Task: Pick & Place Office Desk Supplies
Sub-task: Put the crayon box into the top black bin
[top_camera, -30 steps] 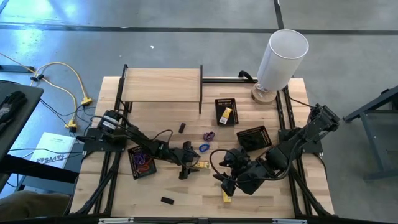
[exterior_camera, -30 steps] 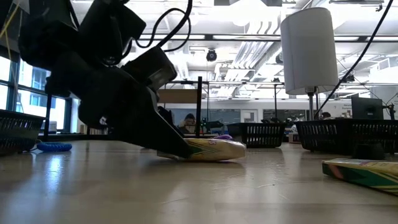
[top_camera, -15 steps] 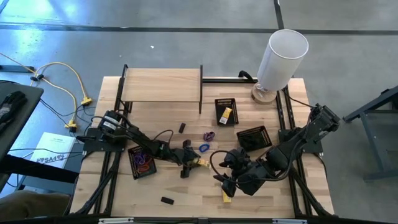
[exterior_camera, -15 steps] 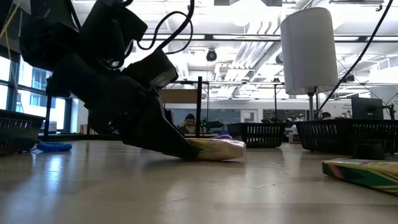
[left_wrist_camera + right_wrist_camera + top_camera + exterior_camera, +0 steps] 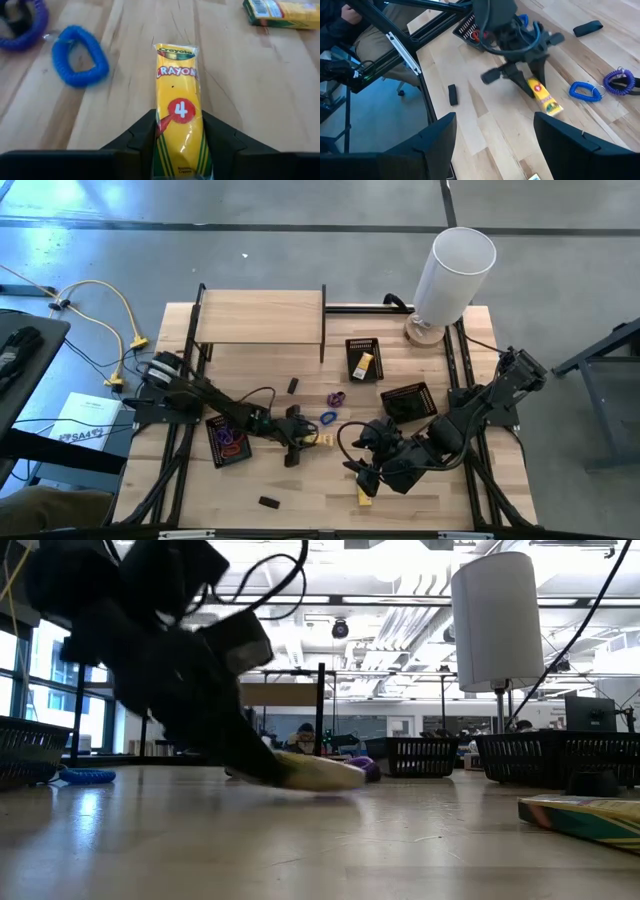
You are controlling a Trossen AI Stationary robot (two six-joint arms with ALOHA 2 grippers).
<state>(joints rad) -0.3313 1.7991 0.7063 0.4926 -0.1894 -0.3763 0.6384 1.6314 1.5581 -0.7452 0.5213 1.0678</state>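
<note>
A yellow crayon packet sits between the fingers of my left gripper, which is shut on it near the table's middle. Just beyond the packet lie a blue coiled loop and a purple loop on the wood. A second yellow packet lies flat nearer the front edge. My right gripper hovers open above the table, to the right of the held packet, with nothing between its fingers. My left gripper pinches the packet's two long sides at the end nearest it, one finger on each side. The fingers come slanting down from the table's left and lie along the packet. The held end is raised; whether the free end touches the wood I cannot tell.
Black mesh trays stand left, far and right of centre. A tall white cylinder is at the far right, a wooden shelf at the far left. Small black blocks lie loose.
My left gripper has shut on the yellow packet, then risen a little and drawn back toward the table's left. The packet has gone with it, its held end coming up off the wood.
</note>
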